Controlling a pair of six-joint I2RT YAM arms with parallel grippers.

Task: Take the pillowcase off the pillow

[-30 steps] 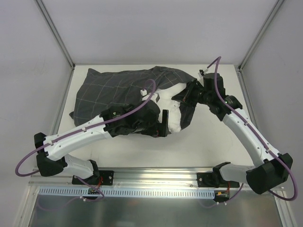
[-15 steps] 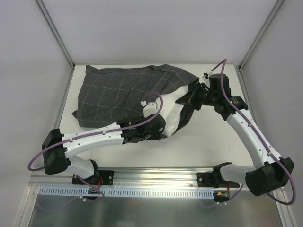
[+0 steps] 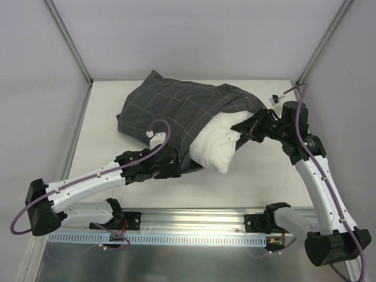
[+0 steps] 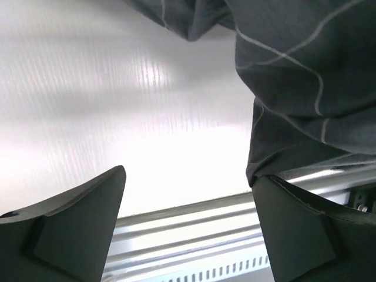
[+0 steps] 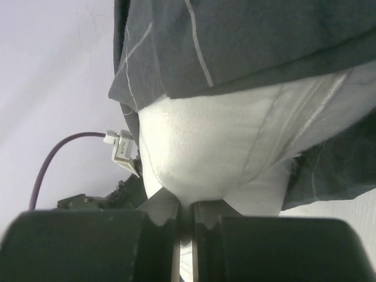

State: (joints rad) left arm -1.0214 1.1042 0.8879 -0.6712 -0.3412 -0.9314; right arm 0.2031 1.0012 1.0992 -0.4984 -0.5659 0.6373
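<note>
The dark grey checked pillowcase (image 3: 176, 108) lies bunched at the middle of the table, its mouth facing right. About half of the white pillow (image 3: 216, 147) sticks out of it. My right gripper (image 3: 248, 131) is shut on a pinch of the pillow's right end; in the right wrist view the jaws (image 5: 187, 208) clamp white pillow (image 5: 235, 147) fabric under the pillowcase (image 5: 247, 41). My left gripper (image 3: 175, 167) sits at the pillowcase's near edge. In the left wrist view it (image 4: 189, 176) stands open with nothing between its fingers, and the pillowcase (image 4: 305, 76) hem touches the right fingertip (image 4: 276, 194).
The white table (image 3: 106, 147) is bounded by a metal rail (image 3: 194, 214) at the near edge and frame posts (image 3: 70, 44) at the back corners. The left arm's forearm (image 3: 88, 182) lies low across the near left. Grey walls close in both sides.
The right gripper pulled the pillow rightward, drawing more of it out. The left gripper shut at the pillowcase, then opened and drew back to the near left. The pillowcase bunched toward the middle.
</note>
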